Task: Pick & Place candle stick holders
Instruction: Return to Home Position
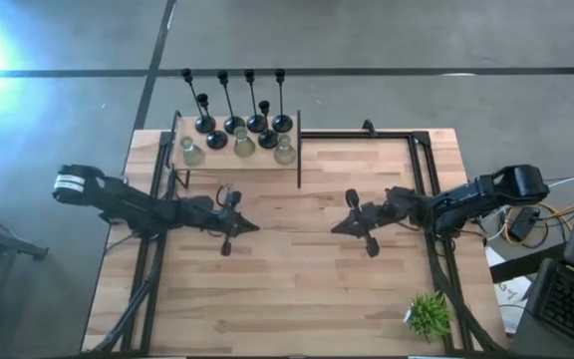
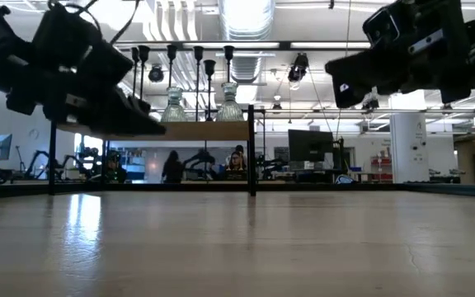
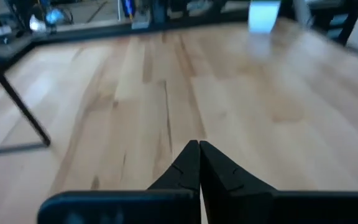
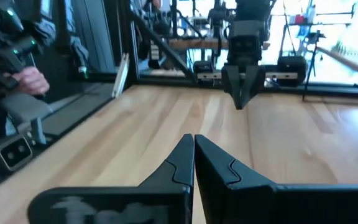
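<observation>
Several black candle stick holders (image 1: 232, 105) with round bases and thin stems stand on their bases on a small raised wooden shelf (image 1: 237, 160) at the table's far left, with three squat clear-greenish glass holders (image 1: 243, 145) in front of them. In the low view the glass ones (image 2: 228, 106) show on the shelf. My left gripper (image 1: 255, 227) is shut and empty above the table's middle, left of centre. My right gripper (image 1: 335, 227) is shut and empty, facing it from the right. Both hover above the wood; each shows shut in its wrist view (image 3: 199, 149) (image 4: 194, 142).
A small green spiky plant (image 1: 429, 314) stands near the front right corner. A black metal frame (image 1: 422, 150) runs along the table's sides. A laptop and cables (image 1: 556, 289) lie off the right edge. A person's hand (image 4: 27, 78) shows beyond the table's front side.
</observation>
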You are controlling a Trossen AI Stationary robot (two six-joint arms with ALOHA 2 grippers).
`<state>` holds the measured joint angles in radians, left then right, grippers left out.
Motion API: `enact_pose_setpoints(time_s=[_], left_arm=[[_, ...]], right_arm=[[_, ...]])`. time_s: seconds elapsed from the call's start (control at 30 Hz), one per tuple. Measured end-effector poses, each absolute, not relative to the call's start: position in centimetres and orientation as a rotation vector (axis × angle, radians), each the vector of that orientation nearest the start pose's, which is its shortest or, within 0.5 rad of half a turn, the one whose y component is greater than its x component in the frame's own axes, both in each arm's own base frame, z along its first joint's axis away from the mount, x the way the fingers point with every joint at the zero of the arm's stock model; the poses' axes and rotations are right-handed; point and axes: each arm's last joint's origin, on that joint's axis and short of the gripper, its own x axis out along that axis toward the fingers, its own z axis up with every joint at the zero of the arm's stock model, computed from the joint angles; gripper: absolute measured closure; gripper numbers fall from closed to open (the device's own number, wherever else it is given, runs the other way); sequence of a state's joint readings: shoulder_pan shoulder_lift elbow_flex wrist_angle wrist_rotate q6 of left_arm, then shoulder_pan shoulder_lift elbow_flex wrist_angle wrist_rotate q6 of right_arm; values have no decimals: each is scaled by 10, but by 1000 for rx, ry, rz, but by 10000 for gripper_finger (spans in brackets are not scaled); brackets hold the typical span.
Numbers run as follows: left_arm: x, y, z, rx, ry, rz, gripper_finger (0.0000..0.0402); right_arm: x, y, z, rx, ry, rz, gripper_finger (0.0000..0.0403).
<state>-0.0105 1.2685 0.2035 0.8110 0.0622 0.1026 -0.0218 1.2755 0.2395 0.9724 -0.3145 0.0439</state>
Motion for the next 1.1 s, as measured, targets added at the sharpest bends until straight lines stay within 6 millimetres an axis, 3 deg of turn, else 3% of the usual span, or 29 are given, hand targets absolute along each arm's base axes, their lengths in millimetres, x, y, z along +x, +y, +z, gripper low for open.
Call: enact_pose_setpoints(time_s=[0.33,0.9,1.1], left_arm=[[220,-4,124,99,342,-91,400],[227,-4,116,87,386,-92,378],[225,-4,111,-186,454,-33,377]], right_arm=[[223,4,147,55,150,290,395],[237,4,127,62,234,288,394],[246,4,128,64,232,288,394]])
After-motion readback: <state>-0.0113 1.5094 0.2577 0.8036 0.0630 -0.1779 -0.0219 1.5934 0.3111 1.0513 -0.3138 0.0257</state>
